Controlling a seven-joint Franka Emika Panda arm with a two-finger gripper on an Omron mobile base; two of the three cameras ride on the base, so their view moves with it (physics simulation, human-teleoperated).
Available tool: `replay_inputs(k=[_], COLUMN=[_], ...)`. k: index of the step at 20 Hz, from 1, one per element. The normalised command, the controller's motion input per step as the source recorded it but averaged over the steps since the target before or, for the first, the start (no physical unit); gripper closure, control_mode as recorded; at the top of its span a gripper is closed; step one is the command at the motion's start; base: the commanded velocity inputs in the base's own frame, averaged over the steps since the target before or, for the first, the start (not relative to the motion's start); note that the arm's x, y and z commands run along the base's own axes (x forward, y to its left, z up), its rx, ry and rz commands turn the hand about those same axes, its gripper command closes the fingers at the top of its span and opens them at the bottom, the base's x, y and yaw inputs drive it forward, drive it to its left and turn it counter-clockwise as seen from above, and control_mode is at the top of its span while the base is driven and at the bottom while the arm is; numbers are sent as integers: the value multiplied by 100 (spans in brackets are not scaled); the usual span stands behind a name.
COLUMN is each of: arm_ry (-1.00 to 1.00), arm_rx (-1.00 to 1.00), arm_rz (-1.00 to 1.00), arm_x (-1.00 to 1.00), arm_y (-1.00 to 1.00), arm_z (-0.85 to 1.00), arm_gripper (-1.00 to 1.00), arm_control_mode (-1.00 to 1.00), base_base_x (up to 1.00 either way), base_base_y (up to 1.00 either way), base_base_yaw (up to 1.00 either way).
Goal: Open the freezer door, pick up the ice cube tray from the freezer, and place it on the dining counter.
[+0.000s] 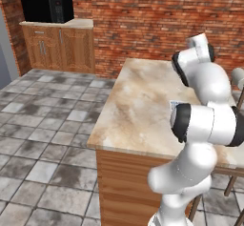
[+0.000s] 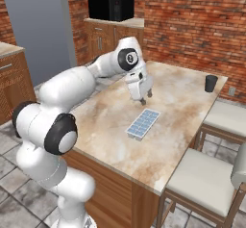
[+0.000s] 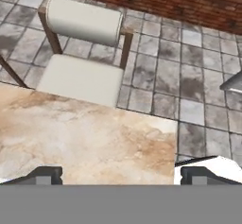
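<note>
Tray (image 2: 142,124) placement on the counter (image 2: 178,145) is seen in the right base view: the white tray with its pale-blue grid lies flat on the beige marbled top, near the middle of the slab, one short end pointing at the near edge. In the left base view a small corner of the tray (image 1: 174,104) is glimpsed between the arm's links, resting on the counter (image 1: 133,115).

The gripper (image 2: 142,98) is held above the stone, just beyond the tray's far end and apart from it. Its fingers are spread wide and nothing is held between them. In the hand view the two dark fingertips (image 3: 45,175) are seen standing well apart at the bottom, with bare marble (image 3: 85,138) between them.

A dark cup (image 2: 211,83) stands near the far right corner of the counter, well apart from the tray. Cream-cushioned stools (image 2: 202,181) are drawn up along the right side; one stool (image 3: 82,57) is seen from the hand camera, past the counter's edge, on the grey tiled floor (image 3: 198,67).

A black microwave (image 1: 47,8) sits on a wood cabinet (image 1: 59,46) against the red brick wall (image 1: 157,20) at the far left. A grey door (image 2: 38,25) is seen at the left of the right base view.
</note>
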Motion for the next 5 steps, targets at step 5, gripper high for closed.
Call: replay_inputs(k=[5], arm_ry=[-4], arm_rx=[2], arm_rz=[18], arm_x=[-100], arm_y=[1], arm_z=[-7], arm_gripper=[-100], arm_control_mode=[-100], base_base_x=[0], base_base_y=[0], base_base_yaw=[0])
